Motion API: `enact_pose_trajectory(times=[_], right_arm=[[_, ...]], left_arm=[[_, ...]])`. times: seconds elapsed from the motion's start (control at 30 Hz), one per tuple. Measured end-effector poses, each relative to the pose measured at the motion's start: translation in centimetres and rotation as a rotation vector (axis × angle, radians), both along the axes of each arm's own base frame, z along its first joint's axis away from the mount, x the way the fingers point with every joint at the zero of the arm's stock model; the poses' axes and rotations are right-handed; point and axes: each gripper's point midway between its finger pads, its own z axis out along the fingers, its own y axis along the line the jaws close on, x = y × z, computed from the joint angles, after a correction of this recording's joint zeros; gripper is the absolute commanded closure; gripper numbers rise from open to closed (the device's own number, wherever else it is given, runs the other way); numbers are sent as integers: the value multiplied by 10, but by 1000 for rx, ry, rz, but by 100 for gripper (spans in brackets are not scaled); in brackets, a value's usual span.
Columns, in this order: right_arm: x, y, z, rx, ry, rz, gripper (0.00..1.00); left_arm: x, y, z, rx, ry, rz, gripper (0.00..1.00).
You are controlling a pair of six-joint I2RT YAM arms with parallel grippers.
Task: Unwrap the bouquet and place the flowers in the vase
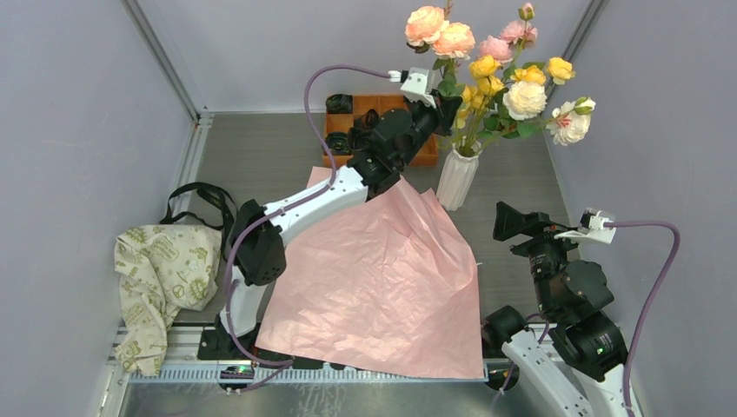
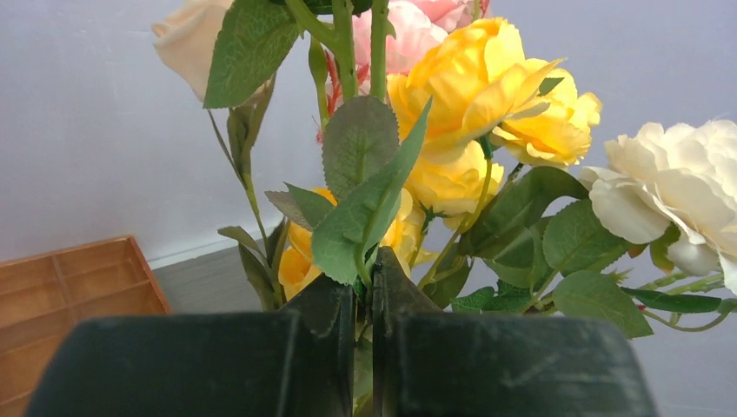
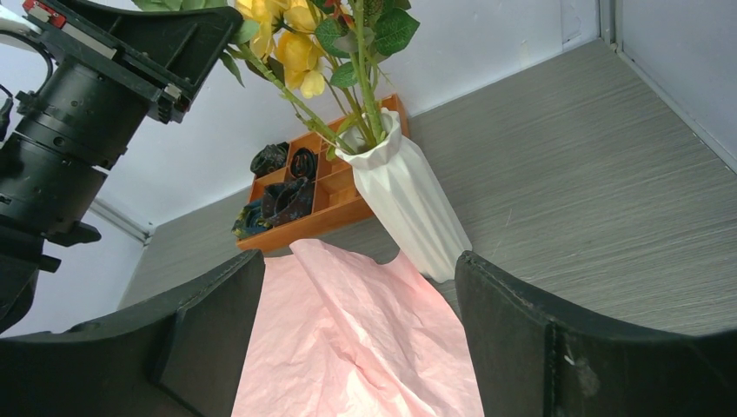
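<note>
- Flowers (image 1: 500,74) stood in the vase (image 1: 457,178) at the far side of the table (image 1: 261,156). Their pink, peach, yellow and white blooms fanned out above the rim, and their green stems ran down into its neck.
- The vase was upright, with its foot just beside the far corner of the pink paper (image 1: 382,278).
- The left gripper (image 1: 450,111) reached into the foliage above the vase's rim, on the left side of the stems.
- From its own wrist camera, the left gripper (image 2: 363,282) had its jaws pressed together to a bare slit. A thin green leaf stalk of the flowers was caught in that slit.
- Yellow roses (image 2: 487,87) hung right above the closed fingers (image 2: 209,365), and a white rose (image 2: 678,191) sat off to one side.
- The right gripper (image 1: 508,221) hung high over the right side of the table, apart from the vase.
- Its fingers (image 3: 209,321) were spread wide with nothing between them. The vase and the pink paper showed through the gap.
- The pink paper lay opened out and crinkled across the middle of the table. The left arm (image 1: 322,200) passed over its far left corner.
- An orange tray (image 1: 426,156) stood at the far edge, just left of the vase and partly hidden by the left arm. Dark rosettes (image 1: 339,104) sat in its compartments.
- A beige patterned cloth bag lay crumpled at the left edge of the table. A black ribbon (image 1: 204,200) looped just behind it.
</note>
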Motion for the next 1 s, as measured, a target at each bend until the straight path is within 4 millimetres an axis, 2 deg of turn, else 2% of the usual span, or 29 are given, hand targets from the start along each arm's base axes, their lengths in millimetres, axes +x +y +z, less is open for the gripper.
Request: enact_pose_trajectory(times=[0.13, 0.23, 0.5, 0.6, 0.73, 1.0], right_arm=[[0, 0, 0, 0, 0, 0, 14], [0, 0, 0, 0, 0, 1, 14], [0, 0, 0, 0, 0, 1, 13], [0, 0, 0, 0, 0, 1, 12], [0, 1, 0, 0, 0, 4, 12], [0, 1, 0, 0, 0, 8, 12]], left_arm=[[-5, -5, -6, 12, 8, -10, 91], [-8, -9, -18, 34, 25, -18, 86], [-19, -19, -73, 136, 101, -34, 75], [-26, -19, -88, 168, 123, -40, 73], [-33, -18, -90, 181, 132, -45, 71], [-43, -11, -69, 162, 119, -45, 68]])
